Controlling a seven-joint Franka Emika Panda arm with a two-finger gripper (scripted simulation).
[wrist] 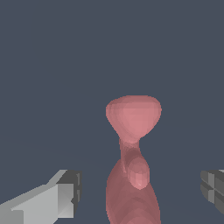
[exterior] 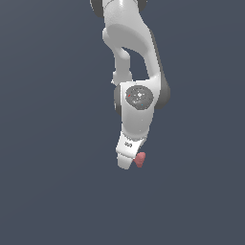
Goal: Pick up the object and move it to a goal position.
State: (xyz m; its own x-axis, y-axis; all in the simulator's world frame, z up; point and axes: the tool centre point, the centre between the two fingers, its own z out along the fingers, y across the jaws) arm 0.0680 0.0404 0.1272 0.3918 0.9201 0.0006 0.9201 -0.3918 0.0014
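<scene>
The object [wrist: 133, 127] is a small pinkish-red lumpy thing with two lobes and a narrow waist. In the wrist view it lies on the dark surface between my two fingers, which stand well apart on either side and do not touch it. My gripper [wrist: 140, 197] is open. In the exterior view only one lobe of the object [exterior: 139, 160] shows, just past the white hand on the exterior view's right; the fingertips are hidden behind the hand there.
A plain dark grey-blue surface [exterior: 52, 143] fills both views. The white arm [exterior: 136, 57] comes down from the top of the exterior view. No other objects or marker show.
</scene>
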